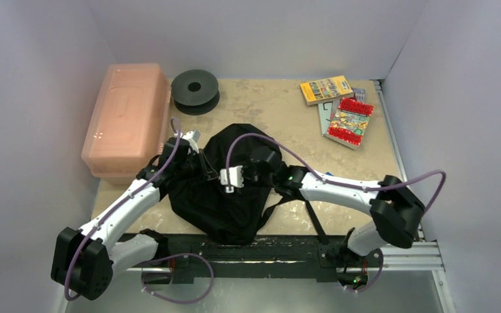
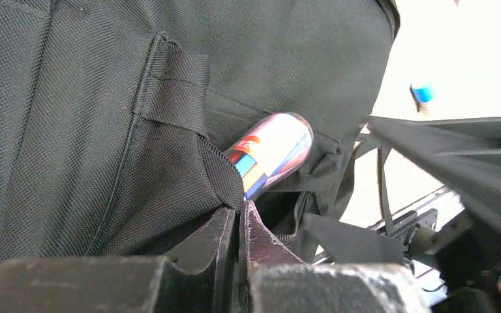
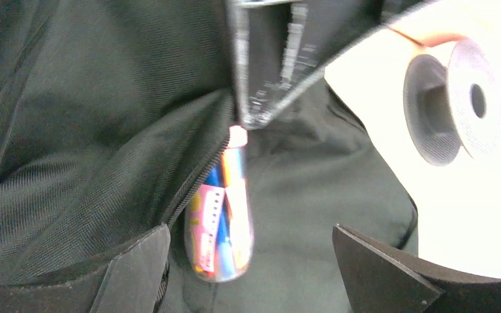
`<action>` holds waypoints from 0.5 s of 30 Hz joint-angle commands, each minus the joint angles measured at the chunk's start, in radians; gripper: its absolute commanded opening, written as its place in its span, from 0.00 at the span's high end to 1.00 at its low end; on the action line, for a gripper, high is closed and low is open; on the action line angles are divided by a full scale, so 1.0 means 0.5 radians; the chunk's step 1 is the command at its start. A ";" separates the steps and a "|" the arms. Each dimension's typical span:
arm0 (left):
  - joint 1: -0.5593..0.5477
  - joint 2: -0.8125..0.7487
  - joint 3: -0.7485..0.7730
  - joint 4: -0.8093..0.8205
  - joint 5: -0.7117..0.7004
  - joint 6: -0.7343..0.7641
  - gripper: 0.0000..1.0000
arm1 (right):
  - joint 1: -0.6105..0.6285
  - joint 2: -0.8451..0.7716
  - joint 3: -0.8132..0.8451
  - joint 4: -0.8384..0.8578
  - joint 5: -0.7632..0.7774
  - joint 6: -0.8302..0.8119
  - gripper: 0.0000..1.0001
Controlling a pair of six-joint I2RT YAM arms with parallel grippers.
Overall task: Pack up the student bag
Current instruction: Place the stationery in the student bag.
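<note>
Pinched the zip edge of the student bag's [image 1: 228, 212] front pocket with the left gripper [image 2: 241, 212], jaws pressed together. Held the right gripper [image 3: 251, 229] spread wide either side of a colourful tube [image 3: 222, 222], without touching it. Saw that tube half inside the pocket mouth. Found the bag mid-table [image 1: 267, 111], between both arms. Noted a pink plastic box [image 1: 127, 117] left, a black spool [image 1: 195, 88] beside it, and books [image 1: 339, 107] far right.
</note>
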 commanded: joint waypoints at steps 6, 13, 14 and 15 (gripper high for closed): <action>0.002 -0.021 0.030 0.133 0.028 0.010 1.00 | -0.237 -0.407 -0.080 0.338 0.364 1.355 0.01; 0.002 -0.024 0.031 0.122 0.023 0.010 1.00 | -0.460 -0.090 -0.005 0.343 -0.124 2.657 0.18; 0.002 -0.024 0.033 0.119 0.022 0.012 1.00 | -0.486 -0.063 -0.041 0.402 -0.217 2.795 0.21; 0.002 -0.024 0.033 0.117 0.019 0.012 1.00 | -0.505 -0.035 -0.062 0.438 -0.258 2.917 0.22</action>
